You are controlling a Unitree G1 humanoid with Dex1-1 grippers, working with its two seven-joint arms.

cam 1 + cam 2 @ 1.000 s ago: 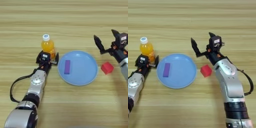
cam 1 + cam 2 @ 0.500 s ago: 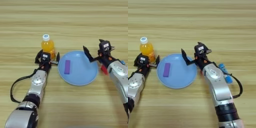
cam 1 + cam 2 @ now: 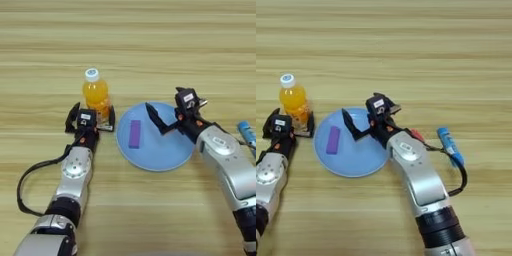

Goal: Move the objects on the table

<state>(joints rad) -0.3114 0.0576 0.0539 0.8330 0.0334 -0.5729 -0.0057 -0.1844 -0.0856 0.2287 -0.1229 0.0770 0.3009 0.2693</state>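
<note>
Now the right gripper [image 3: 167, 116] hangs over the blue plate [image 3: 167, 157], fingers spread wide, gripping nothing, just right of the purple block [image 3: 134, 133] lying flat on the plate. Beside the plate's left rim, the left gripper [image 3: 91, 116] sits splayed open just before the juice bottle [image 3: 96, 94], which stands upright on the table [image 3: 130, 45].

Silver-grey arm shells, black cables, each black-fingered gripper [image 3: 90, 118] [image 3: 370, 120] bearing a white label.
</note>
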